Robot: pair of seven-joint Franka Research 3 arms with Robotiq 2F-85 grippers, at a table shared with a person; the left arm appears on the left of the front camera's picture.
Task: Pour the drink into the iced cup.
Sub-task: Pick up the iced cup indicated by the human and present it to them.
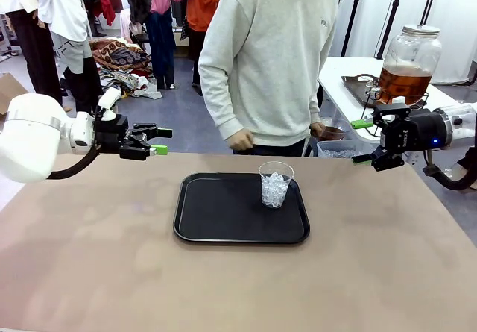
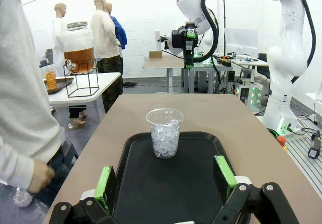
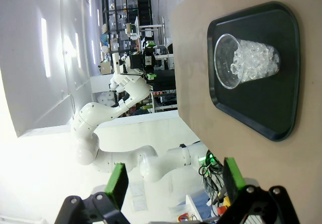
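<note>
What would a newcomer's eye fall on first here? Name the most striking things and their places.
The clear cup of ice stands upright on the black tray, centre of the table. The left claw and the right claw hang open and empty at either side of it. Behind the person at the far edge, to the right, a glass jar holds the amber drink on a side table.

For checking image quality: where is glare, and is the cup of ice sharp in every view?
Front view: even light, cup sharp, faint sheen on the tray rim. Left wrist view: cup sharp, bright wall behind. Right wrist view: rolled sideways, strong white glare at lower left, cup sharp.
</note>
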